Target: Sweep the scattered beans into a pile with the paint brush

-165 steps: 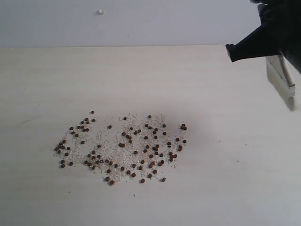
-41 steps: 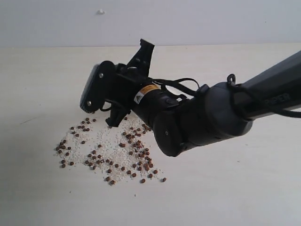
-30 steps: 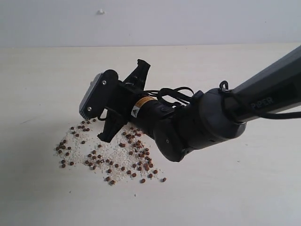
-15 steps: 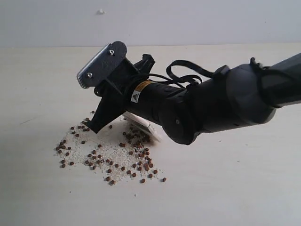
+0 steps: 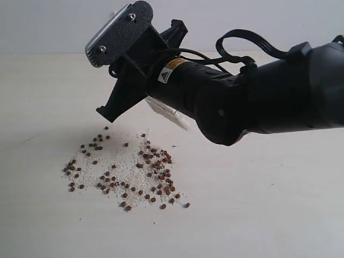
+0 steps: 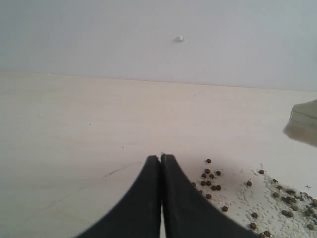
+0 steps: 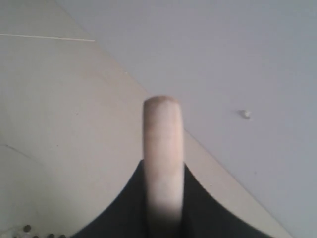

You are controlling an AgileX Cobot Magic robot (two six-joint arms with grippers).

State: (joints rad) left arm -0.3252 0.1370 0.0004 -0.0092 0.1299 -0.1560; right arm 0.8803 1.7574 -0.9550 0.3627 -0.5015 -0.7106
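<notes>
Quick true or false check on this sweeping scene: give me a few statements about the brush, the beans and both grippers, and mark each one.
1. The right gripper is closed on the handle of the paint brush. True.
2. The brush's bristles are pressed down into the beans. False: the brush is held up off the table, above the far edge of the beans.
3. The left gripper is wide open. False: its jaws are shut together with nothing between them.
4. The beans lie loosely spread over a patch of the table, not in one tight pile. True.
</notes>
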